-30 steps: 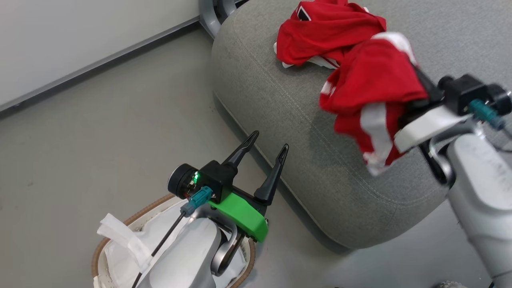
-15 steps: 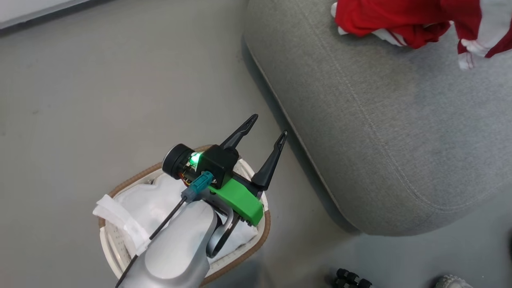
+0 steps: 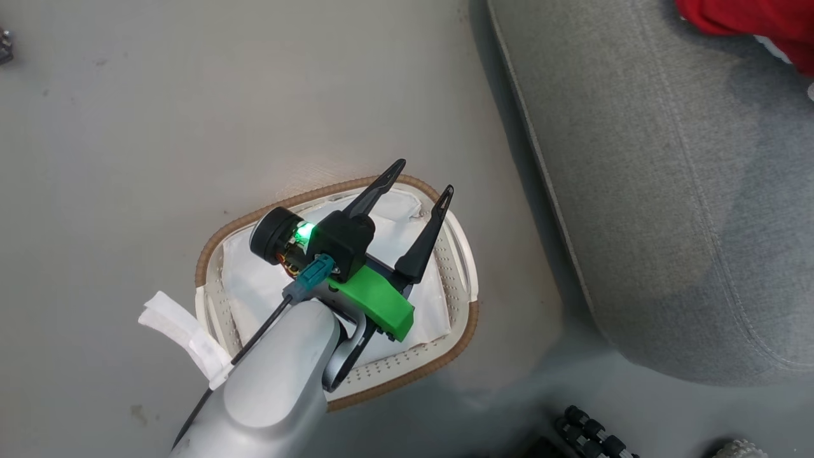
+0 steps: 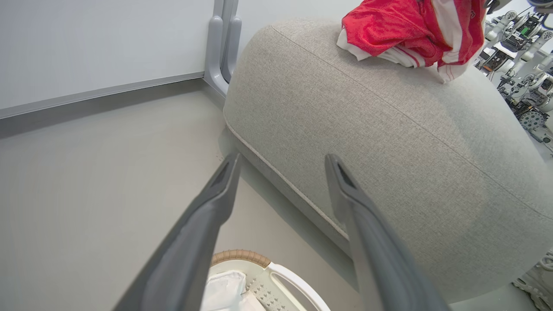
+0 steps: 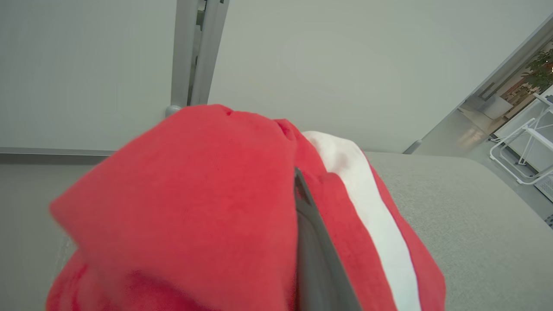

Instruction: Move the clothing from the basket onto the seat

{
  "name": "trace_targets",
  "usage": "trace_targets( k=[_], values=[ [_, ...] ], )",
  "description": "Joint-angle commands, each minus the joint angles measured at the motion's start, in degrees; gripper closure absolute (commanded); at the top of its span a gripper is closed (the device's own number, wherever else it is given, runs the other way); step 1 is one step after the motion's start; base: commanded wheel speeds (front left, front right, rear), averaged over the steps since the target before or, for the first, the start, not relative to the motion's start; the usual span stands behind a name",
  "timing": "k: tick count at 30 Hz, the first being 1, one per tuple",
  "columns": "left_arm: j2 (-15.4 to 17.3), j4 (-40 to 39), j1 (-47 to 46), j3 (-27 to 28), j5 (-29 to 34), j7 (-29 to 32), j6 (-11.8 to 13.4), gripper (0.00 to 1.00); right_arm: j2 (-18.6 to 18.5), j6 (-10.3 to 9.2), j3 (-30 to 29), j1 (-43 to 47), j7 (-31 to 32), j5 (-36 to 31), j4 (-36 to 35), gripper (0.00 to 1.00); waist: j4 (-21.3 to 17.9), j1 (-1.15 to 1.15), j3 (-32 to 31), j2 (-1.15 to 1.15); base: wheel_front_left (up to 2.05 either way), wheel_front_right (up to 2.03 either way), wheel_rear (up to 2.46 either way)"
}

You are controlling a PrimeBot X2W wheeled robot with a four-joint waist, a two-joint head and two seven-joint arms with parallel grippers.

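Note:
The cream basket [image 3: 210,254] with its brown rim and white liner [image 3: 267,280] stands on the floor left of the grey seat [image 3: 668,191]. No red cloth shows inside it. My left gripper [image 3: 425,177] hangs open over the basket's far end, nothing between its fingers. In the left wrist view one red garment [image 4: 380,30] lies on top of the seat [image 4: 389,129], and a second, white-striped one [image 4: 453,30] hangs just above it. That second garment [image 5: 194,207] drapes over my right gripper [image 5: 289,181], which is shut on it above the seat [image 5: 475,216]; one finger [image 5: 311,242] shows.
Grey floor surrounds the basket. A pale wall with a grey skirting and an upright grey post [image 4: 220,43] stand behind the seat. Black wheels [image 3: 591,432] of my base sit at the bottom right. Other machines [image 4: 522,47] stand far right.
The head camera has tilted down: the basket has slid up to mid-picture and the red clothing to the top right corner. My right gripper with its garment has left that view.

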Motion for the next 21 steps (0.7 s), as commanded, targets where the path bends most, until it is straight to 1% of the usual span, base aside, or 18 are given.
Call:
trace_targets(
  k=[1, 2, 3, 4, 9, 12, 16, 21],
  values=[
    [0.37, 0.04, 0.16, -0.10, -0.15, -0.04, -0.17, 0.00, 0.00, -0.08, -1.21, 1.58, -0.02, -0.40, 1.15, 1.00, 2.53, -0.01, 2.23, 0.43, 0.00, 0.00, 0.00],
    [0.36, 0.10, 0.32, -0.13, -0.28, -0.04, -0.17, 0.00, 0.20, -0.08, -1.99, 2.05, -0.02, -0.89, 1.63, 0.98, 2.63, -0.01, 2.11, 0.43, 0.00, 0.00, 0.00],
    [0.37, 0.23, 0.50, -0.14, -0.40, -0.04, -0.17, 0.00, 0.62, -0.08, -2.77, 2.82, -0.01, -1.49, 1.97, 0.37, 2.71, -0.01, 1.88, 0.43, 0.00, 0.00, 0.00],
    [0.36, 0.33, 0.65, -0.03, -0.47, -0.04, -0.17, 0.00, 1.07, -0.08, -3.32, 3.49, -0.01, -1.84, 2.04, 0.00, 2.74, -0.01, 1.60, 0.43, 0.00, 0.00, 0.00],
    [-0.14, 0.38, 2.04, 0.90, -1.11, -0.04, -0.17, 0.00, 2.40, -0.08, -7.00, 8.23, -0.01, -3.27, 0.41, 0.00, 2.26, -0.01, -1.03, 0.43, 0.00, 0.00, 0.00],
    [-0.29, 0.51, 2.76, 1.03, -1.33, -0.04, -0.17, 0.00, 3.46, -0.08, -8.17, 10.53, -0.02, -3.62, -1.43, 0.00, 1.87, -0.01, -3.01, 0.43, 0.00, 0.00, 0.00],
    [-0.59, 1.05, 4.32, 1.94, -1.67, -0.03, -0.17, 0.00, 4.35, -0.08, -8.46, 14.50, -0.01, -3.26, -4.57, 0.00, 1.52, -0.01, -6.68, 0.43, 0.00, 0.00, 0.00],
    [-1.08, 1.19, 7.36, 5.88, -1.65, -0.03, -0.17, 0.00, 5.51, -0.08, -7.42, 20.56, -0.01, -1.65, -9.25, 0.00, 1.55, -0.01, -12.00, 0.43, 0.00, 0.00, 0.00]
  ],
)
